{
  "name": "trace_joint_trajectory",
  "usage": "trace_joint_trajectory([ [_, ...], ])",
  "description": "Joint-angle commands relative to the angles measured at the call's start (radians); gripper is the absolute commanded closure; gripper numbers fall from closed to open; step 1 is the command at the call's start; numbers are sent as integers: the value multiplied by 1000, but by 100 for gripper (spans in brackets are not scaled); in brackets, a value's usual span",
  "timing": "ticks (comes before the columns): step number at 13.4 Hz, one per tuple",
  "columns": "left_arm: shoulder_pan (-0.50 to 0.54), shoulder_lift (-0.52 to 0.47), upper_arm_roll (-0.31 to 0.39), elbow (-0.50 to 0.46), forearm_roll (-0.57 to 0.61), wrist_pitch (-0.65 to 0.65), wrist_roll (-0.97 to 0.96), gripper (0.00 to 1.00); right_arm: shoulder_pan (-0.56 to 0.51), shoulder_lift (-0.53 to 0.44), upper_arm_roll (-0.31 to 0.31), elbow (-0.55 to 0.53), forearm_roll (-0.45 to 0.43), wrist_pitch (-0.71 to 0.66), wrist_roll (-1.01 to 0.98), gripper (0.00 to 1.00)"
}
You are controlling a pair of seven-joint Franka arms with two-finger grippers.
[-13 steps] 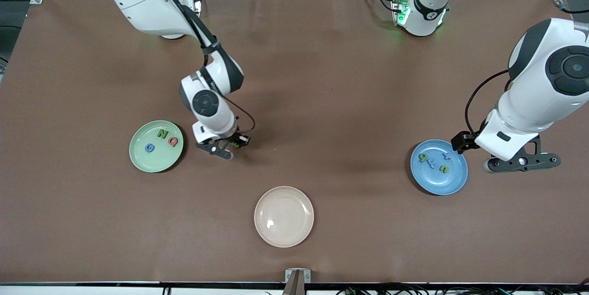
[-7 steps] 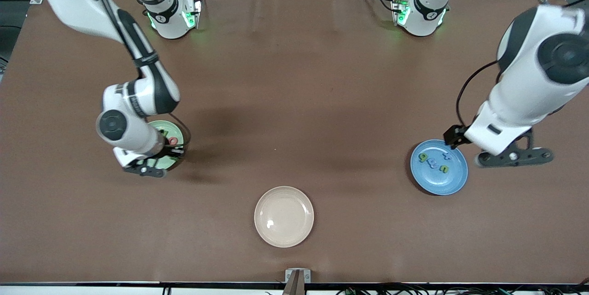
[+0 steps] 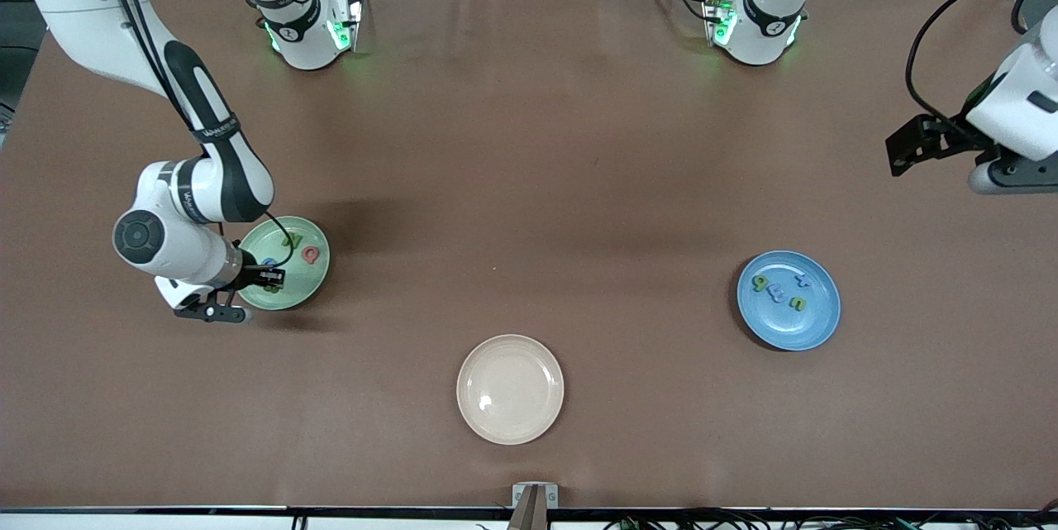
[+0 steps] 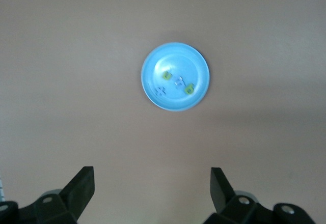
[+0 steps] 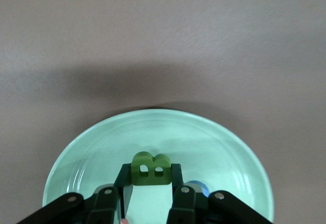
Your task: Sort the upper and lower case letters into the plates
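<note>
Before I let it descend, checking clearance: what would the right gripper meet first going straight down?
Probably the mint green plate: the right gripper, holding the green B, hangs over it; depth is unclear.

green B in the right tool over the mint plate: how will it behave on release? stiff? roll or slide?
The green B looks stiff: it keeps its shape pinched between the right tool's fingers. Small and chunky, it is probably light. With flat faces it should drop flat rather than roll, though it might skid a little on the glossy mint plate.
</note>
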Motion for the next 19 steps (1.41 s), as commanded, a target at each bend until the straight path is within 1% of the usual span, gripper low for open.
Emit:
trace_joint_trajectory([
  [1, -15, -95, 95, -101, -79, 1, 101, 0, -5, 10, 14, -10, -5, 20, 1, 94],
  [2, -16, -120, 96, -124, -79, 1, 106, 0, -2, 11, 16, -10, -5, 18, 1, 92],
  [3, -16, -127, 95, -134, -77, 1, 104, 0, 0, 11, 16, -10, -5, 14, 1, 84],
  [4, -16, -129, 90, -144, -77, 4, 104, 0, 0, 10, 16, -10, -5, 12, 1, 33],
  [5, -22, -134, 90, -154, -77, 13, 97, 0, 0, 8, 14, -10, -5, 11, 0, 1],
  [7, -24, -146, 90, -167, -77, 18, 89, 0, 1, -7, 16, 2, -6, -17, -3, 0],
  [8, -21, -167, 90, -193, -77, 21, 89, 0, 1, -25, 16, 19, -6, -53, -3, 0],
  [10, -16, -209, 95, -238, -77, 46, 89, 0, 6, -71, 17, 76, -6, -193, 4, 0],
  [11, -15, -209, 96, -238, -77, 53, 89, 0, 5, -97, 17, 99, -5, -262, 8, 0],
  [13, -15, -200, 96, -230, -65, 59, 95, 0, 0, -166, 14, 111, -5, -348, 5, 0],
  [14, -15, -192, 96, -232, -63, 76, 97, 0, -6, -191, 11, 146, -5, -424, 0, 0],
  [15, -15, -184, 96, -230, -63, 92, 100, 0, -15, -199, 10, 203, -6, -524, 0, 0],
  [16, -16, -183, 96, -230, -63, 92, 100, 0, -23, -197, 10, 295, -6, -648, -2, 0],
  [17, -16, -184, 95, -232, -63, 89, 100, 0, -29, -194, 10, 370, -6, -742, -3, 0],
  [18, -15, -184, 95, -233, -63, 89, 100, 0, -35, -193, 10, 431, -8, -805, -3, 0],
  [19, -13, -183, 95, -233, -63, 89, 100, 0, -40, -193, 10, 472, -9, -839, -5, 0],
])
